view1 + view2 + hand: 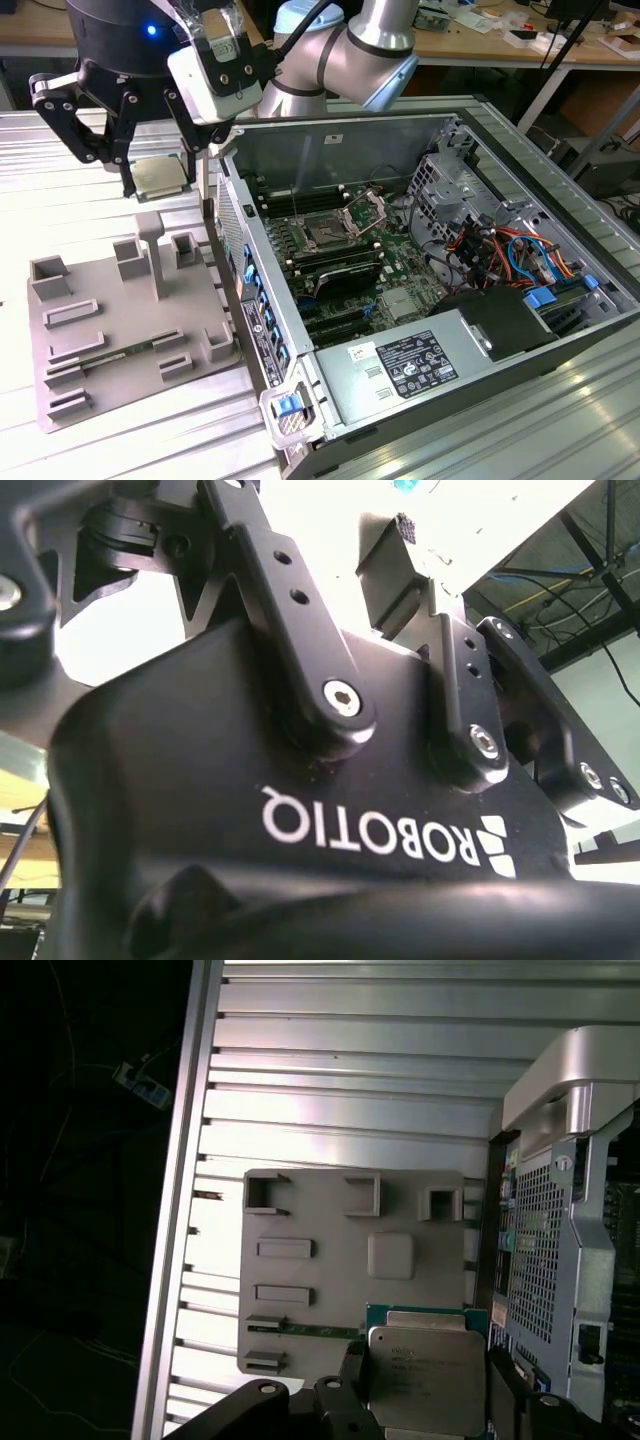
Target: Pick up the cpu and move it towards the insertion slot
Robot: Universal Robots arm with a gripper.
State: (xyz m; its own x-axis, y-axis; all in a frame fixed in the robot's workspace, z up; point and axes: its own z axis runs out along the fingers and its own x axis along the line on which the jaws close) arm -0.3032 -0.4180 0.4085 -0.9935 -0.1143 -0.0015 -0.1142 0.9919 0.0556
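The cpu (160,176), a flat square chip with a dull silver top, hangs in the air above the far end of the grey tray (100,320), at the exterior view's left. My gripper (158,180) is shut on it, one black finger on each side. In the first wrist view the cpu (424,1370) sits between the fingers (352,1375), with the tray (300,1210) below. The insertion slot (326,236), a square socket with a shiny frame and a raised bracket, lies inside the open computer case, to the right of the gripper in the exterior view.
The open case's side wall (250,290) stands between the tray and the motherboard. Raised blocks (148,240) stick up from the tray just under the gripper. Cables and a drive cage (500,250) crowd the case's right side. A power supply (420,365) lies at the front.
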